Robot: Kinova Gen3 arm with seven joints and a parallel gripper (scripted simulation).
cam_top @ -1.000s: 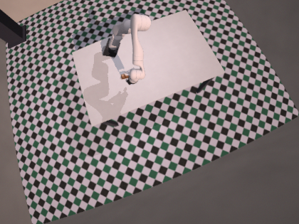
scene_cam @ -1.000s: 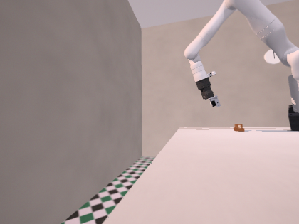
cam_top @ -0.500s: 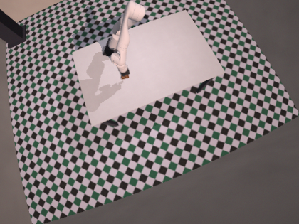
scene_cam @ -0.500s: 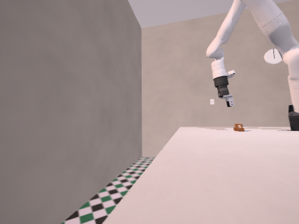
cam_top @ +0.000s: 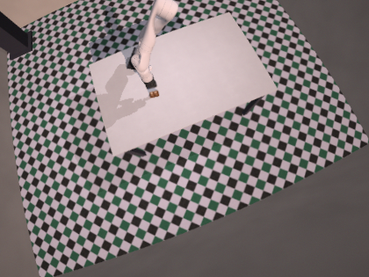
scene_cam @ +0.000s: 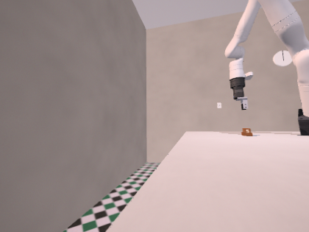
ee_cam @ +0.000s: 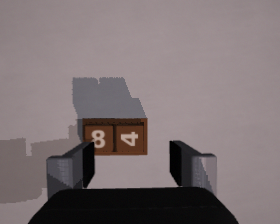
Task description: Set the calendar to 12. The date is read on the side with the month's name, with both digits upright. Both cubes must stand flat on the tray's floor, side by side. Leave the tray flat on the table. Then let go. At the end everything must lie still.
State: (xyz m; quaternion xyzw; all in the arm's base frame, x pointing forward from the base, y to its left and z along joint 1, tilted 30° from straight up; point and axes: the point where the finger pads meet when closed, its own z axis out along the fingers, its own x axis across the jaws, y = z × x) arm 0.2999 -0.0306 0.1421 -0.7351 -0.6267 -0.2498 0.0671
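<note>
A small brown tray (ee_cam: 146,137) (scene_cam: 247,135) stands on the table. Two brown cubes sit side by side in it. In the wrist view the left cube (ee_cam: 104,145) shows a white 8 on top, and the right cube (ee_cam: 123,147) shows a white 4 turned on its side. The left finger slightly overlaps the tray's lower left corner in that view. The cubes' side faces and the month's name cannot be read. My gripper (ee_cam: 132,157) (scene_cam: 244,107) is open and empty, pointing down, well above the tray.
The white table (cam_top: 211,65) (scene_cam: 221,176) carries the tray near its left part in the top view. The arm (cam_top: 149,43) reaches over the table from its back edge and casts shadows beside the tray. A checkered floor (cam_top: 176,193) surrounds the table.
</note>
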